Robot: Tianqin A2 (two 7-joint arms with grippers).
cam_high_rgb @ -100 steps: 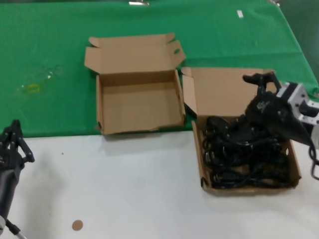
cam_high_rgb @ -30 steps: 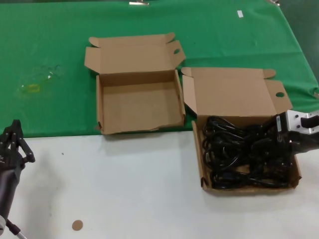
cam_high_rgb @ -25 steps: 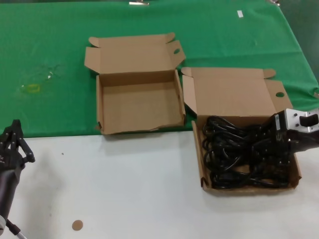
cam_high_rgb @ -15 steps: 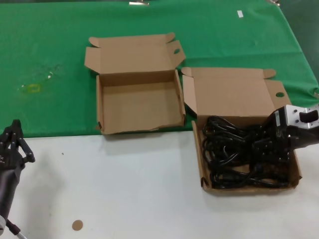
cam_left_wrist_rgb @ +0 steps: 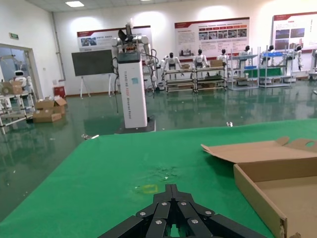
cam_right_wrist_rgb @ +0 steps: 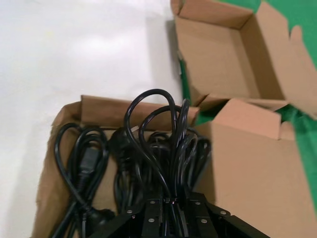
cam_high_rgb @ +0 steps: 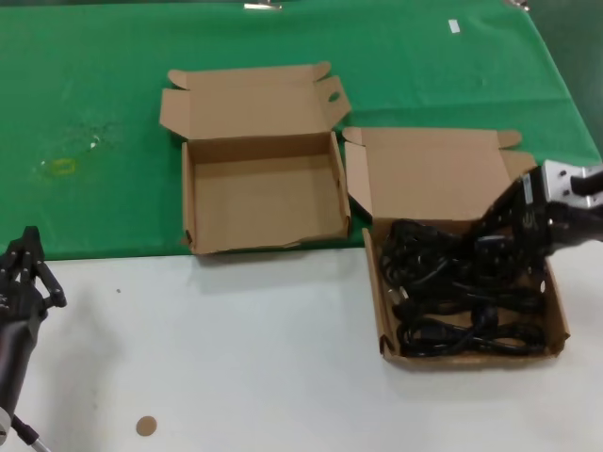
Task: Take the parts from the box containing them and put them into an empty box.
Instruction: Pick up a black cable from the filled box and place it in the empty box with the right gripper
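Black power cords, the parts, fill the box containing them on the right, its lid standing open behind. My right gripper hangs over that box's far right side, shut on one coiled cord whose loops are raised above the pile. The right wrist view shows the gripper clamped on those loops, with other cords lying below. The empty box sits open to the left. My left gripper rests shut at the near left edge.
Green cloth covers the far half of the table and white surface the near half. A small brown disc lies near the front left. A yellowish mark is on the cloth.
My right gripper dipped into the cord pile, shut on a cord and has risen towards the box's far side, pulling its loops up. The left arm has not moved.
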